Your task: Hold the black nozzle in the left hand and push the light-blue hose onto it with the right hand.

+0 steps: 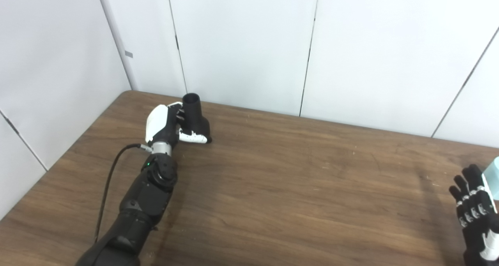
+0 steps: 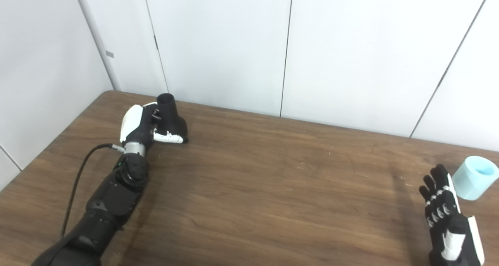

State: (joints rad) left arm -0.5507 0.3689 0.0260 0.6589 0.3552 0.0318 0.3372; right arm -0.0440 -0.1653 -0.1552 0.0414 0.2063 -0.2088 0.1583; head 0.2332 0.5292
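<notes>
The black nozzle (image 1: 196,116) stands on the table at the far left with its round opening pointing up. My left hand (image 1: 165,124) is wrapped around it, fingers behind the neck and the white-tipped thumb across its base, so the hand is shut on the nozzle (image 2: 171,116). The light-blue hose (image 2: 474,177), a short pale tube, lies at the table's right edge with its open end facing up and right. My right hand (image 2: 446,215) is just left of the hose, fingers spread and pointing up, touching nothing. In the left eye view only a sliver of the hose (image 1: 493,176) shows.
The brown wooden table (image 1: 292,188) meets white wall panels (image 1: 241,44) along its far edge, close behind the nozzle. A black cable (image 1: 111,180) runs along my left forearm.
</notes>
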